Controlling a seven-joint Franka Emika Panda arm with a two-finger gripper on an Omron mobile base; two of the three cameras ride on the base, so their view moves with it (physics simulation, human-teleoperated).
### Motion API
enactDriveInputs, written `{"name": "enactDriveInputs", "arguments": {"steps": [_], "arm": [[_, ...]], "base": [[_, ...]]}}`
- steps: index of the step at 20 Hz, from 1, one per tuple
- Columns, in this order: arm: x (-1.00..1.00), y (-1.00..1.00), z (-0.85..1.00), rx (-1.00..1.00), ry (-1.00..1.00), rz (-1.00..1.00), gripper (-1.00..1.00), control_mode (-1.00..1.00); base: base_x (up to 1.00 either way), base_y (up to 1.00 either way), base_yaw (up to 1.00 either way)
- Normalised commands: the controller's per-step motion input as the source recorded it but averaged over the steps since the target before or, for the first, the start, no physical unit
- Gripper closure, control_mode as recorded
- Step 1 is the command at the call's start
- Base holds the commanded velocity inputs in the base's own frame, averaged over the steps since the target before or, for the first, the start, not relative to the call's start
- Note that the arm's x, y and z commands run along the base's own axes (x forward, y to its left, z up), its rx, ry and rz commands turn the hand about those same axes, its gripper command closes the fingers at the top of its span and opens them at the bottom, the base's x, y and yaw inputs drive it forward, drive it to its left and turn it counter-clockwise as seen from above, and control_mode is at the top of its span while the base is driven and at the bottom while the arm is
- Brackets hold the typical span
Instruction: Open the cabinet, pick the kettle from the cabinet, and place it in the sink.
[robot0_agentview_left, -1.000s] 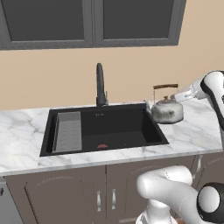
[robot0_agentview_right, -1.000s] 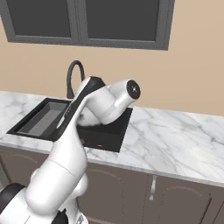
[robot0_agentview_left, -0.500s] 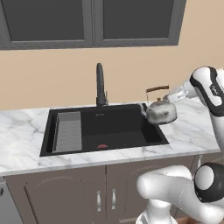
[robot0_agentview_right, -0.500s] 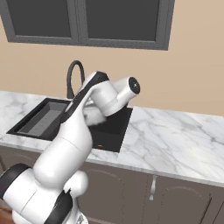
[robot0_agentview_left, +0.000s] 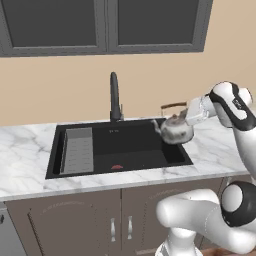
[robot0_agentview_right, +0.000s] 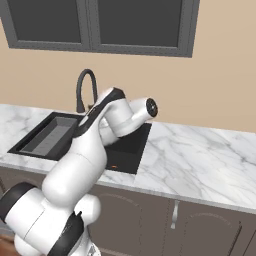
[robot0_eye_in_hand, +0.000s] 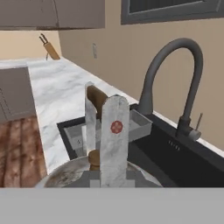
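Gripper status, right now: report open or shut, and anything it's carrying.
Gripper: shut on the kettle, fingers clamped on its brown handle, holding it above the right end of the sink.

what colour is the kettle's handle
Brown, a thin arched handle on the silvery kettle; clearest in the left base view.

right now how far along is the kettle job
Done: the kettle is out of the cabinet and gripped by its brown handle in the end effector, which is shut on it. In hand: the kettle hangs in the air over the right end of the sink. Left: lower it into the black basin and let go.
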Motion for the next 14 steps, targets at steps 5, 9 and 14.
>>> {"name": "enactDriveInputs", "arguments": {"steps": [5, 9, 14], "arm": [[0.22, 0.27, -0.25, -0.12, -0.12, 0.01, 1.00, -1.00], [0.26, 0.24, -0.19, -0.16, -0.05, 0.02, 1.00, -1.00], [0.24, 0.17, -0.25, -0.14, 0.00, 0.04, 1.00, -1.00]], "base": [[0.00, 0.00, 0.00], [0.00, 0.00, 0.00], [0.00, 0.00, 0.00]]}}
